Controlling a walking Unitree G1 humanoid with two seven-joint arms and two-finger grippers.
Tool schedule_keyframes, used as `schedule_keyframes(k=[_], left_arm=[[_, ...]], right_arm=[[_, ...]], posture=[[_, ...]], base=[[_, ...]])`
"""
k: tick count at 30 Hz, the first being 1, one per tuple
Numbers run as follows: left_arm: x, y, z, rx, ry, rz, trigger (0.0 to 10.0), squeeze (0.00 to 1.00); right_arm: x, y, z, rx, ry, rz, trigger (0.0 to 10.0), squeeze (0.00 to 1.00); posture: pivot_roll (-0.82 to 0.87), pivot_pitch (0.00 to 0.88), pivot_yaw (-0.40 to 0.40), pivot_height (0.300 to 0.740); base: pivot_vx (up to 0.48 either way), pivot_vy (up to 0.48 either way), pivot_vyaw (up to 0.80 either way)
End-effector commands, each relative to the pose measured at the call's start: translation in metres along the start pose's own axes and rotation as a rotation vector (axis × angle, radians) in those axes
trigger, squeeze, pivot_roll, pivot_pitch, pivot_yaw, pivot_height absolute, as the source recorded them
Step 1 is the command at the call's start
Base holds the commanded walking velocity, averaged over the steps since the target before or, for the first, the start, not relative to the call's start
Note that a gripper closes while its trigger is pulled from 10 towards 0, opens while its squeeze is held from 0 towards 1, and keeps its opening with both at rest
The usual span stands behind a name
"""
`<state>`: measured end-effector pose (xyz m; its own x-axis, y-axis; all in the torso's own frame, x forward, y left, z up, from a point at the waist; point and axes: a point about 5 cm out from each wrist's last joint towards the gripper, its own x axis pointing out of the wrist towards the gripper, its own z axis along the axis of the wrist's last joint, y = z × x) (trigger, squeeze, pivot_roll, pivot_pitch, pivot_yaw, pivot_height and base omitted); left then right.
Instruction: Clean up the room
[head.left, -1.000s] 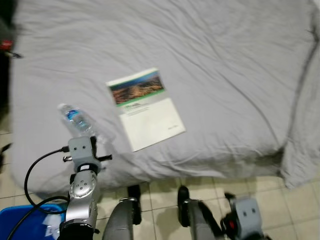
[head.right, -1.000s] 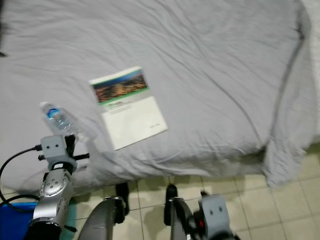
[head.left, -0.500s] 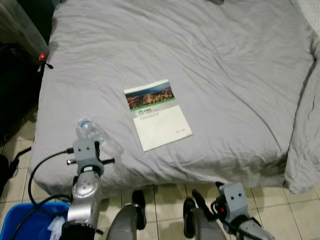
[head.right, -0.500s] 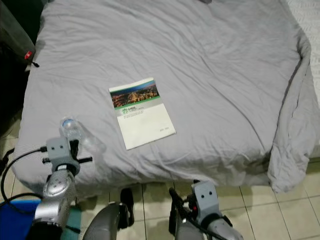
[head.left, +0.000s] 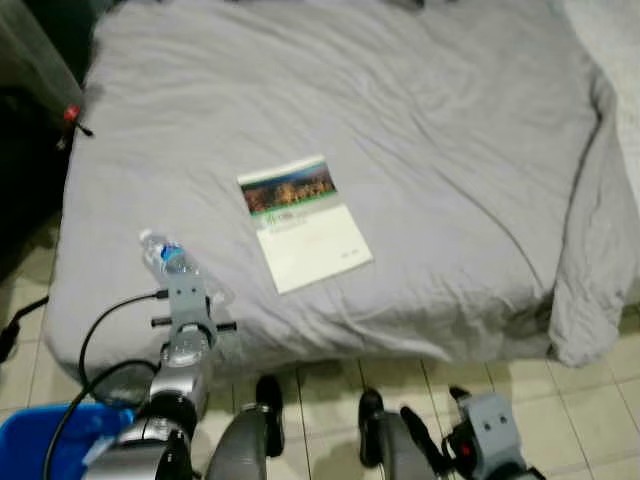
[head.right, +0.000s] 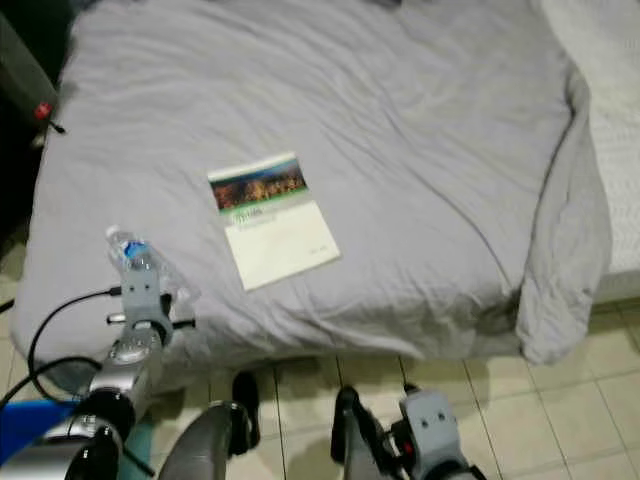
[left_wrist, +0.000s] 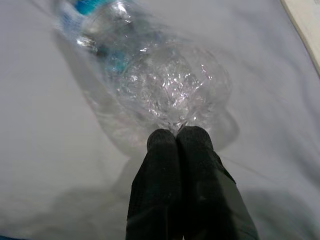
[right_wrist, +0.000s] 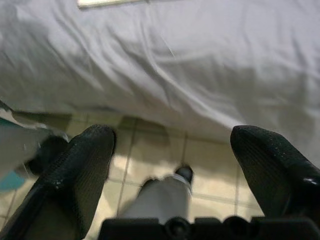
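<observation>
**Left hand at the bottle on the bed; right hand high over the floor**

A blue bin (head.left: 40, 440) sits on the tiled floor (head.left: 590, 400) at the far left, beside the robot's left arm. The head views show only its corner.

The left hand (left_wrist: 176, 134) is raised at the near left edge of the bed (head.left: 400, 120). In the head views its fingers are hidden behind the wrist housing. The left wrist view supplies the detail: both black fingers are pressed together, tip to tip, with nothing between them. The tips sit right at the base of a clear plastic bottle (left_wrist: 150, 75); whether they touch it cannot be told.

The bottle lies on its side on the grey bedsheet, with its blue-labelled neck pointing away from the hand. The head views place it near the bed's front left corner (head.left: 165, 258).

A booklet (head.left: 303, 222) lies flat on the sheet to the right of the bottle, well apart from it. Only its edge enters the wrist views.

The right hand (right_wrist: 177, 150) is held above bed height in front of the bed. The right wrist view shows its fingers spread wide apart and empty, above the tiles and the robot's leg.

A rumpled fold of the cover (head.left: 585, 270) hangs over the bed's right front corner.
</observation>
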<state>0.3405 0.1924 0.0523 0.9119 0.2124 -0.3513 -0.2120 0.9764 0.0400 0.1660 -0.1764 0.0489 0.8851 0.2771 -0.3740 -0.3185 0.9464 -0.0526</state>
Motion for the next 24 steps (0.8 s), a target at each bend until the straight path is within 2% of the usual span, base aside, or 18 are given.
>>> schedule_keyframes(k=[1,6,7,8,12,18,21,24], left_arm=[[-0.003,-0.003,-0.018,0.008,0.096,-0.003,0.0,0.00],[0.005,-0.011,0.009,0.023,0.039,-0.023,0.0,0.00],[0.007,-0.011,0.015,0.023,0.023,-0.021,9.6,0.61],[0.008,-0.011,0.020,0.021,0.009,-0.021,10.0,1.00],[0.010,-0.010,0.031,0.044,-0.025,-0.028,10.0,1.00],[0.013,-0.003,0.046,0.034,-0.059,-0.016,10.0,1.00],[0.013,-0.005,0.050,-0.001,-0.084,-0.015,10.0,1.00],[0.012,-0.010,0.058,-0.049,-0.163,-0.018,10.0,1.00]], right_arm=[[-0.016,0.003,-0.007,0.007,0.048,0.014,10.0,0.00],[-0.025,0.009,-0.001,0.030,0.041,0.019,10.0,0.00],[-0.025,0.011,-0.001,0.035,0.040,0.022,10.0,0.00],[-0.025,0.012,-0.001,0.037,0.041,0.025,10.0,0.00],[-0.023,0.014,0.000,0.042,0.041,0.027,10.0,0.00],[-0.019,0.009,0.002,0.037,0.038,0.021,10.0,0.00],[-0.018,0.010,0.001,0.036,0.042,0.022,10.0,0.00],[-0.016,0.011,0.001,0.046,0.027,0.019,10.0,0.00]], posture=[[-0.27,0.517,-0.067,0.740],[-0.30,0.529,-0.073,0.740],[-0.29,0.530,-0.067,0.740],[-0.28,0.528,-0.064,0.740],[-0.27,0.522,-0.059,0.740],[-0.27,0.524,-0.062,0.740],[-0.26,0.515,-0.053,0.740],[-0.24,0.489,-0.040,0.740]], base=[[0.000,0.000,0.00],[0.000,0.000,0.00],[0.000,0.000,0.00],[0.000,0.000,0.00],[0.000,0.000,0.00],[0.000,0.000,0.00],[0.000,0.000,0.00],[0.000,0.000,0.00]])
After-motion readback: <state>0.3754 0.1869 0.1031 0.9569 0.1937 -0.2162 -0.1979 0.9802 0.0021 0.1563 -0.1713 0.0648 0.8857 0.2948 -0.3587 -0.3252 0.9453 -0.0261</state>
